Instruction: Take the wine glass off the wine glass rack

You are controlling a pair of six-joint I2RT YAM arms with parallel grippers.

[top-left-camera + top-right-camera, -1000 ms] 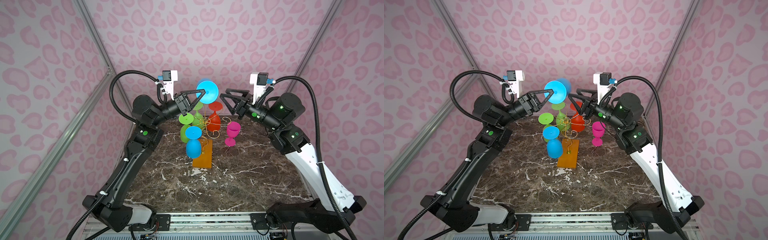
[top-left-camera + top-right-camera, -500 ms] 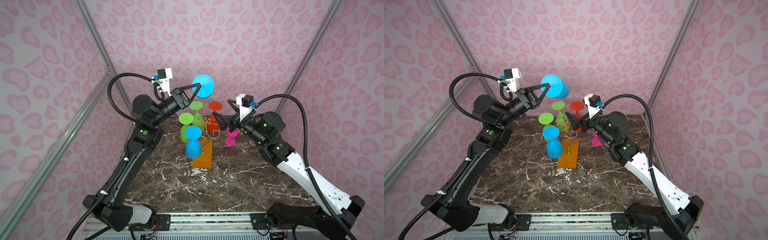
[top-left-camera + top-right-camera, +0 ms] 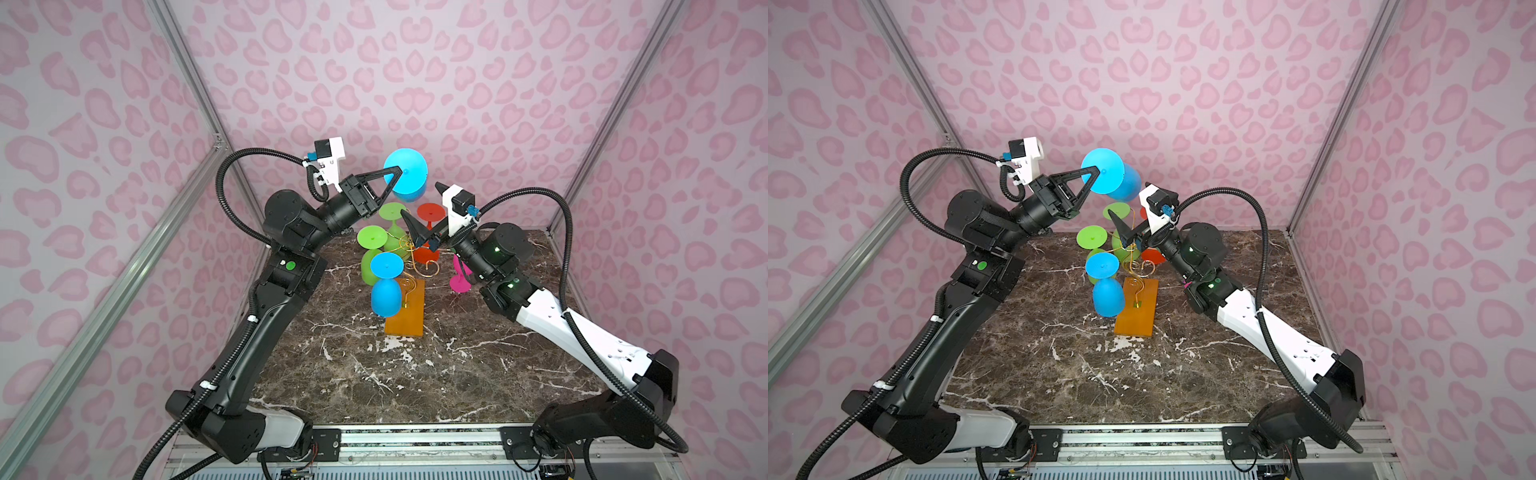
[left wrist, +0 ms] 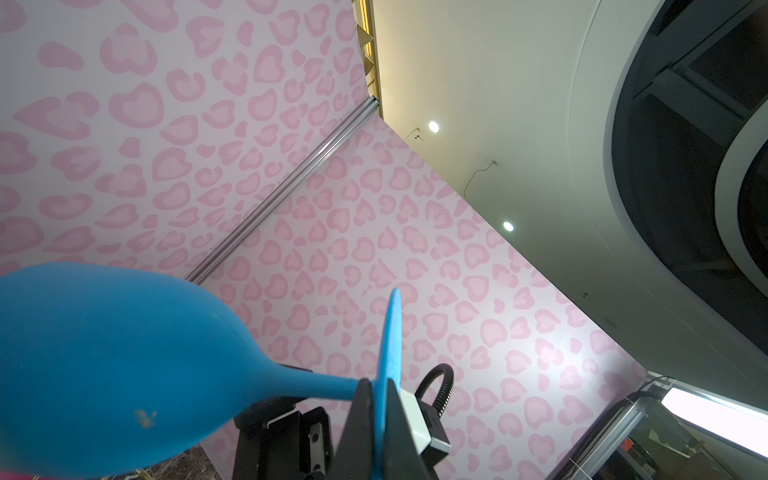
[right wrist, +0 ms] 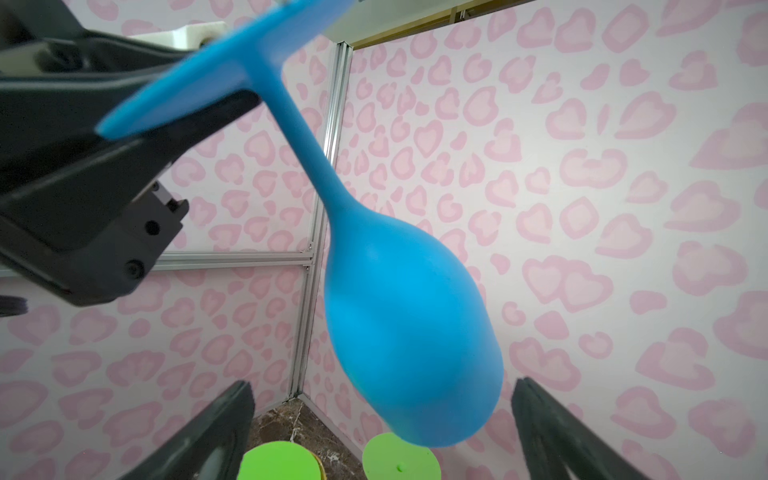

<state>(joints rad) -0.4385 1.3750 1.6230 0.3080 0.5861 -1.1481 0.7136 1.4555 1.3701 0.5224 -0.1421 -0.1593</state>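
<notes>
Right wrist view looks up at the blue wine glass [image 5: 407, 332], which hangs bowl-down from its flat foot; the left gripper [image 3: 400, 170] is clamped tight on that foot, close to the stem. In both top views this glass is in the air above and just behind the wine glass rack [image 3: 405, 316], touching none of its gold wire arms, so the lift-off itself looks done. The right gripper [image 5: 382, 386] stands with its jaws spread wide and holds nothing. It sits below the bowl, which shows between the two fingers [image 5: 216, 428] without any contact that I can see. What seems left is to pass the glass across or lower it onto the marble table [image 3: 374, 374], and the open gripper underneath suggests a handover, though that is only a guess. Two green glasses [image 3: 372, 249], a second blue glass [image 3: 386, 291] and a red glass [image 3: 428, 216] hang on the rack. A pink glass [image 3: 459, 282], partly hidden by the right arm, appears to stand on the table beside it. No brand, label or readable writing shows in any view, only green indicator lights on the arms.
</notes>
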